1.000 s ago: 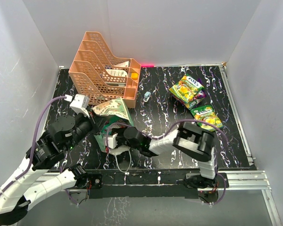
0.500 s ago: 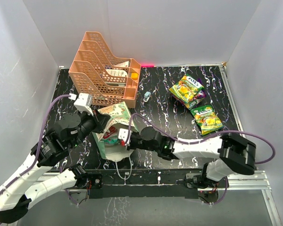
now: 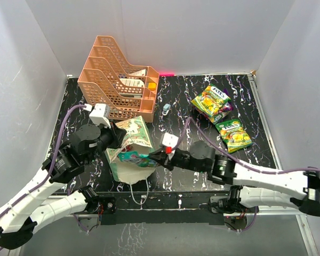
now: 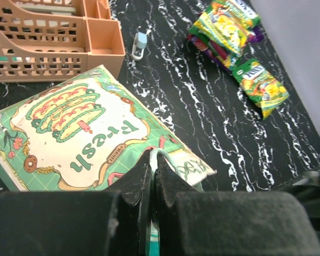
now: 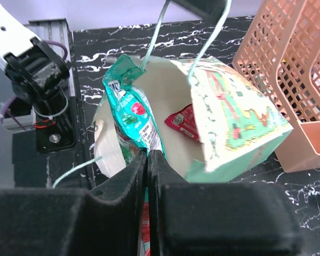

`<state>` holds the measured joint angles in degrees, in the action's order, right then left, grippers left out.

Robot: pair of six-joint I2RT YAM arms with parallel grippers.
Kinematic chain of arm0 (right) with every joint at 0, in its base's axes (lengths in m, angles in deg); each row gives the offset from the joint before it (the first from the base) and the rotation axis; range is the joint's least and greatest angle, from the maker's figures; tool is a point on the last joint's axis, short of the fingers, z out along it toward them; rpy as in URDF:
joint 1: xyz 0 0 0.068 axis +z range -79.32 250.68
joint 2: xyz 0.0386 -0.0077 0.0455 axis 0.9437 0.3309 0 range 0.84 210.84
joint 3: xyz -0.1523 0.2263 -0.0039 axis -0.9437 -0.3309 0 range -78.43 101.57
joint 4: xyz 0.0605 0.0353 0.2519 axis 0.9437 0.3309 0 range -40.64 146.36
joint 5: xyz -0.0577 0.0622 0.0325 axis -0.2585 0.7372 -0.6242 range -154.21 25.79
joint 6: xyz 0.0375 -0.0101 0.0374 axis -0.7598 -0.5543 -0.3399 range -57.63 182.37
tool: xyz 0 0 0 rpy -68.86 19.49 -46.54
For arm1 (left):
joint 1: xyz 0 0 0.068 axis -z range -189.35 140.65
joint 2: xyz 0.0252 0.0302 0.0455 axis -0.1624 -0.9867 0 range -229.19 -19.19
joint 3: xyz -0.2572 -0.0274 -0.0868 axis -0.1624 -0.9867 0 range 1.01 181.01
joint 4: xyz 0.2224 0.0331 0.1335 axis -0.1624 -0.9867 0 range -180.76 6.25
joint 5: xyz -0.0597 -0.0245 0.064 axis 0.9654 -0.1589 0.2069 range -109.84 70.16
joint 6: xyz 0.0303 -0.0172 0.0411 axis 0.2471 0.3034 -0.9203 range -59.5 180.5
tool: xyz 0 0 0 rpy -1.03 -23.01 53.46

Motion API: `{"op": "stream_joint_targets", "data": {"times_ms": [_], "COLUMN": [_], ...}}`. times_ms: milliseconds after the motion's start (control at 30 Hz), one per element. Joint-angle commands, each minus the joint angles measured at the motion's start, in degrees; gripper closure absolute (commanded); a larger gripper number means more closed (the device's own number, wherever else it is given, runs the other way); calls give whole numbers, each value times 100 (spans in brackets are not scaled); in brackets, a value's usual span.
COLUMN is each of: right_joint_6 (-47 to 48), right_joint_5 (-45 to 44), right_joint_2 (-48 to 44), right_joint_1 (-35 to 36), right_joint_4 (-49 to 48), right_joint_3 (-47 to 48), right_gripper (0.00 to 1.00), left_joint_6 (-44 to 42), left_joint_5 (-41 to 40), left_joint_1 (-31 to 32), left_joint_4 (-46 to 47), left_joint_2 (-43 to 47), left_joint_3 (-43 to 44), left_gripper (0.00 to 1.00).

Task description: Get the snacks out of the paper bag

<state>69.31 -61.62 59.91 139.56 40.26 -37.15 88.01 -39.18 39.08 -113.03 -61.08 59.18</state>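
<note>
High rear overhead view, two close wrist views, paper bag (image 3: 133, 129) in all three

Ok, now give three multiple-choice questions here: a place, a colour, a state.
1. Where is the red packet? A) inside the paper bag B) in the orange rack C) on the table.
2. What colour is the packet held by the right gripper? A) yellow B) teal C) purple.
3. The left gripper is: A) open B) shut on the bag C) shut on a packet.
Answers: A, it lies in the bag's mouth; B, it shows teal; B, it pinches the bag's handle.
</note>
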Motion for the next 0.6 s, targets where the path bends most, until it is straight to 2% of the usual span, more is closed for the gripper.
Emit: {"op": "stream_joint_targets", "data": {"times_ms": [0,100,333,467,567], "right_joint_6": [-332,-215,186,285,473], "right_joint_5": [-304,-702,-2426,-4013,-5485], "right_joint_2": [-844,-1263,-1859,-1991,-1727], "right_joint_1": [11,15,5,11,11], "right_joint_4": [644,1318,2255,2217,2054], "right_joint_3": [564,853,1217,1274,1251], "right_gripper": [93,93,93,93,92], "left_joint_6": [190,294,299,282,280], "left_joint_5": [-538,-796,-866,-901,-852], "left_joint_1": [-17,-17,-17,-22,-18], "left_joint_4": [-293,-432,-504,-547,-522], "left_joint_2": [-122,-180,-270,-276,-276], "left_joint_3": [218,238,262,283,279], "left_gripper": [100,100,100,100,100]}}
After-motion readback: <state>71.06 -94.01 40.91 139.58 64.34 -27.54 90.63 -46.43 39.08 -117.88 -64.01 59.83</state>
